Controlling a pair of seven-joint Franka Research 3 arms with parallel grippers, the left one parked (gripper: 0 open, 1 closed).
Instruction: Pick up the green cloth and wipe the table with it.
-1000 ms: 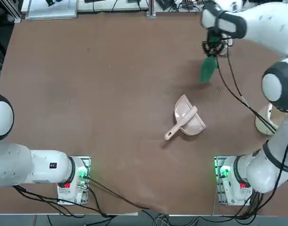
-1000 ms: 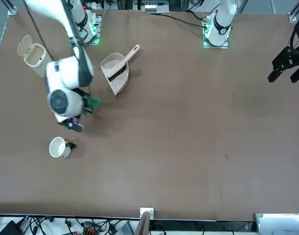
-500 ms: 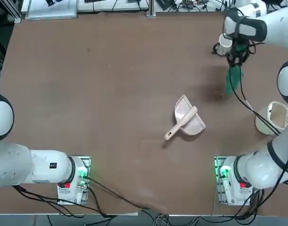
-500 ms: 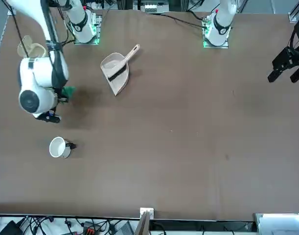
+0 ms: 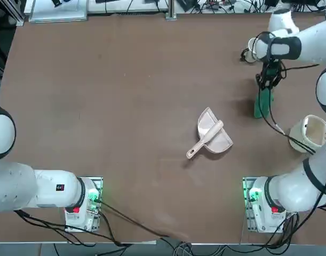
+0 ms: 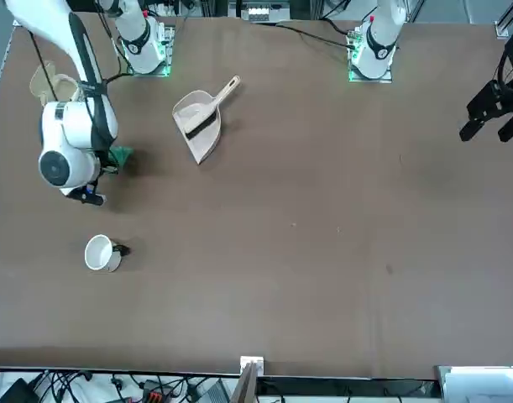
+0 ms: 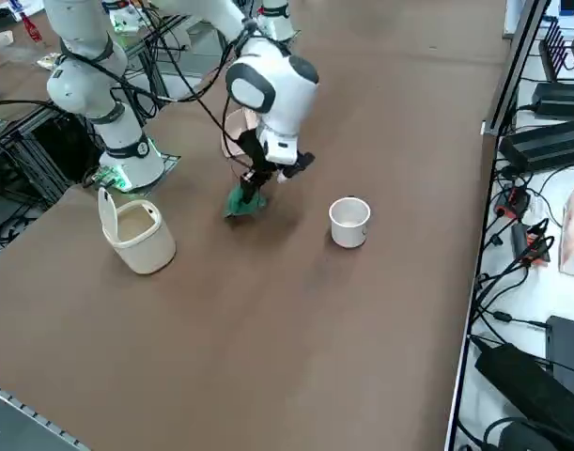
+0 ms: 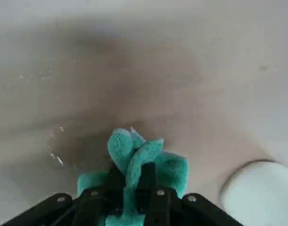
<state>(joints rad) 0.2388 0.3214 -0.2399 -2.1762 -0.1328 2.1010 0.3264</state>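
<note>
pinching bunched, fuzzy green cloth [image 8: 169, 172], the right gripper [image 8: 139, 183] hangs above the flat brown table [image 5: 136, 128].

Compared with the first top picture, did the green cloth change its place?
Yes, the green cloth has moved right, away from the dustpan, and slightly nearer the robot's bases.

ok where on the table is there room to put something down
The table is bare on the left arm's side of the dustpan, and between the dustpan and the far edge. It's crowded at the right, where the right gripper grips the green cloth between the white cup and the lidded bin.
</note>
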